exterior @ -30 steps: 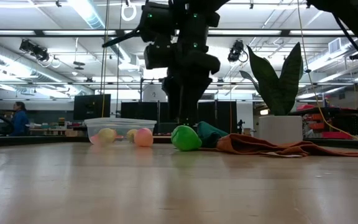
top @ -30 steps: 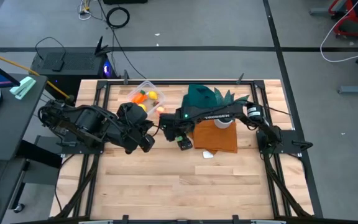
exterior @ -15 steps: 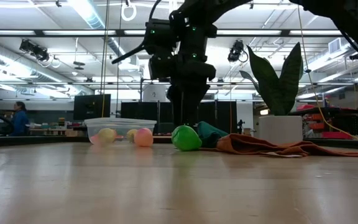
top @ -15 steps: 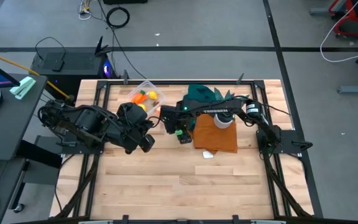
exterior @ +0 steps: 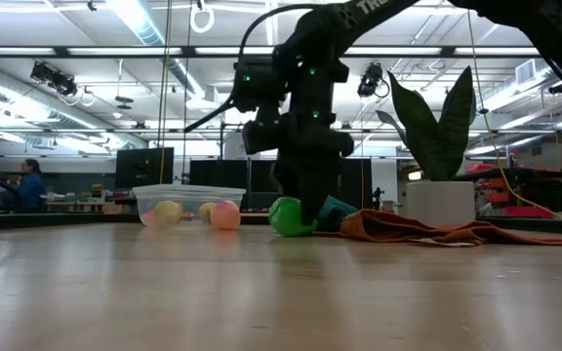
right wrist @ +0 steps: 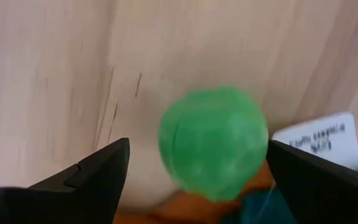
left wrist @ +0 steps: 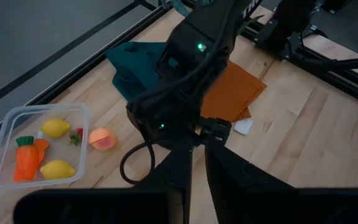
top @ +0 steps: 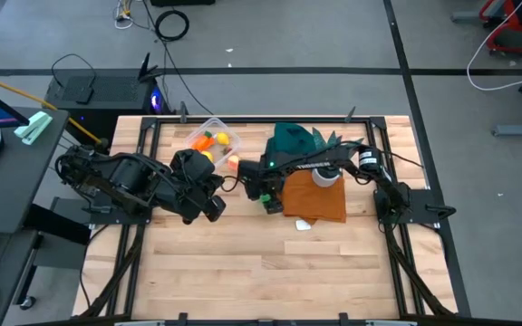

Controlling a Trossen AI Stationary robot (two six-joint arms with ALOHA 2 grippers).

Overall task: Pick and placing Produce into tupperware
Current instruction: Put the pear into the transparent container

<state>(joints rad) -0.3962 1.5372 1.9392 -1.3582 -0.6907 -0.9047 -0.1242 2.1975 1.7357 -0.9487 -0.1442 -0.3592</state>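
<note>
Item: green piece (right wrist: 213, 142), round, judged light, smooth, slip-prone | Location: on surface (top: 243, 263) by orange cloth (top: 320, 201), at 4 o'clock from tupperware (top: 214, 138) | Right end effector (right wrist: 197, 171): fingers apart, astride it | Left end effector (left wrist: 197, 174): nearly together, idle | Hold advised: across widest middle.

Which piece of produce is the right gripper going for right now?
The green piece, lying alone on the wood between the open right gripper's fingers. The peach sits beside the tupperware; the rest are inside it.

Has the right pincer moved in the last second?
Yes. In the low view the right pincer has come down and shifted toward the plant, and now straddles the green piece, open.
</note>
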